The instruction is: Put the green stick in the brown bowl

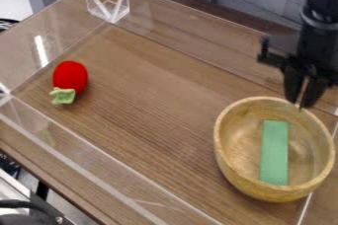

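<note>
The green stick (275, 152) lies flat inside the brown bowl (235, 163), a large light wooden bowl at the right front of the table. It runs lengthwise along the middle of the bowl's floor. My gripper (306, 95) hangs above the bowl's far rim, pointing down. Its black fingers are drawn together into one narrow point, shut with nothing between them. The stick and the gripper are well apart.
A red ball-like toy (69, 77) with a green leafy base sits at the left. Clear acrylic walls (106, 6) ring the wooden table, with a low one along the front edge.
</note>
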Motion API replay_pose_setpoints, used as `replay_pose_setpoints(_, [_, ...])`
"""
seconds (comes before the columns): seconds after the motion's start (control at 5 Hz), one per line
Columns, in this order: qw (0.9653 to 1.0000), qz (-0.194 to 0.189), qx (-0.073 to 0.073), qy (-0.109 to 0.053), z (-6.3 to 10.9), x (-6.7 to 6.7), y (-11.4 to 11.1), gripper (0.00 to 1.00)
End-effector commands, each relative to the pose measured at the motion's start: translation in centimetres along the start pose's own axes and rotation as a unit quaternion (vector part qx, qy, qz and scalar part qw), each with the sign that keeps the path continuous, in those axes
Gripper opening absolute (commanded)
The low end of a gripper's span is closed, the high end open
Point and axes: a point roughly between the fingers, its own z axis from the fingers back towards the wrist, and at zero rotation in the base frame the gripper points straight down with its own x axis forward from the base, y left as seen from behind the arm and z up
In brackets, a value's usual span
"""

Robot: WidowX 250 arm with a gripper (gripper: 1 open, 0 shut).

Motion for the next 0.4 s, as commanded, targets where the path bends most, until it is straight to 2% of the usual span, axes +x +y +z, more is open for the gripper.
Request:
replay_pose_setpoints(0.0, [0.9998,0.010,-0.004,-0.019,0.17,0.06,0.85,0.00])
replay_pose_setpoints(0.2, [0.9998,0.014,-0.004,-0.014,-0.41,-0.14,1.36,1.00])
